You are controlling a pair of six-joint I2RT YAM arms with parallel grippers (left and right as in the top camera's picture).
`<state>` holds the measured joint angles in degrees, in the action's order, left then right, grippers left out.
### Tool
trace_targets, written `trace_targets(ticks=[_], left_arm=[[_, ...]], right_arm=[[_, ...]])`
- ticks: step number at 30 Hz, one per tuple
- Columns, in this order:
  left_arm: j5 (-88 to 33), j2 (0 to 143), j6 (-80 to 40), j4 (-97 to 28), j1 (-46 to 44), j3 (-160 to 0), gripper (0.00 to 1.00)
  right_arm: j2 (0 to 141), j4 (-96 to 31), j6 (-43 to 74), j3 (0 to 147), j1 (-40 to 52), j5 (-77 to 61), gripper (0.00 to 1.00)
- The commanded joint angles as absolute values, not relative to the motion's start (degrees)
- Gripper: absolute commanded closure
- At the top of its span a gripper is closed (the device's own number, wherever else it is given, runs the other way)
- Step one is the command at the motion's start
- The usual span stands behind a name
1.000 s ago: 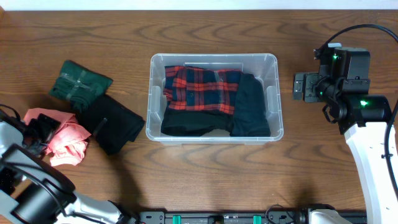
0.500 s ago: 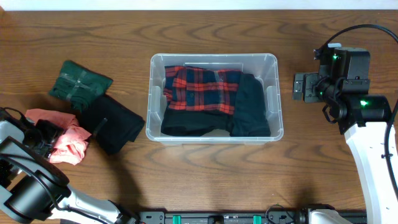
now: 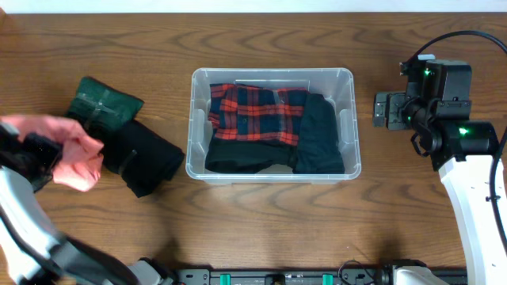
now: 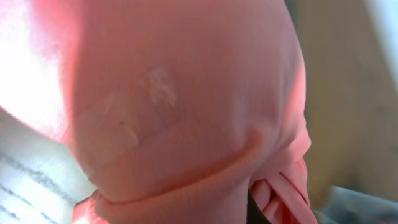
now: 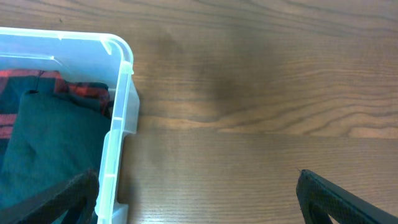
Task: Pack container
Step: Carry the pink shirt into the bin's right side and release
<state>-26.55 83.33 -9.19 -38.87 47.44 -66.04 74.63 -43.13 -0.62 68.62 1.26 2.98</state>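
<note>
The clear container (image 3: pixel 269 73) stands mid-table and holds a red plaid garment (image 3: pixel 257 111), a dark garment (image 3: pixel 319 134) and a black one (image 3: pixel 238 154). At the far left my left gripper (image 3: pixel 47 152) is shut on a pink cloth (image 3: pixel 78 150), which hangs bunched above the table. That pink cloth (image 4: pixel 186 93) fills the left wrist view and hides the fingers. My right gripper (image 3: pixel 384 111) stands open just right of the container, nothing between its fingers (image 5: pixel 336 199). The container's right wall (image 5: pixel 121 124) shows in the right wrist view.
A folded green cloth (image 3: pixel 101 105) and a folded black cloth (image 3: pixel 146 158) lie left of the container, close to the lifted pink cloth. Bare wooden table (image 5: pixel 249 112) lies under the right gripper.
My left gripper has shut on the pink cloth and lifted it off the table, moving it toward the back of the table. The right arm has not moved.
</note>
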Motion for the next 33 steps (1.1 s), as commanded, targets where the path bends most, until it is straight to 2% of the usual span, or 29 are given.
trace_targets(ticks=[1,4,10,18,24,33], left_arm=[[-30.89,74.19,-10.17,-39.44,41.28,-66.89,0.94],[-30.89,68.66,-10.2,-40.27,33.04,-66.89,0.94],[-30.85,64.27,-14.13,-38.09,9.98,-66.89,0.94],[-25.85,70.72,-18.83,-21.1,-18.35,-66.89,0.94],[-25.98,81.45,-23.07,-11.42,-30.92,-67.0,0.94],[-24.93,94.19,-24.91,-3.92,-39.4,-69.38,0.94]], right_arm=[[74.26,-43.07,-0.05,68.58,1.02,3.79,0.01],[73.58,-43.05,1.89,68.58,0.49,6.22,0.01],[72.69,-43.09,1.89,68.58,-0.1,5.85,0.01],[72.69,-43.38,1.89,68.58,-0.1,5.58,0.01],[72.69,-44.12,3.38,68.58,-0.54,6.68,0.01],[72.69,-44.21,3.36,68.58,-0.91,6.66,0.01]])
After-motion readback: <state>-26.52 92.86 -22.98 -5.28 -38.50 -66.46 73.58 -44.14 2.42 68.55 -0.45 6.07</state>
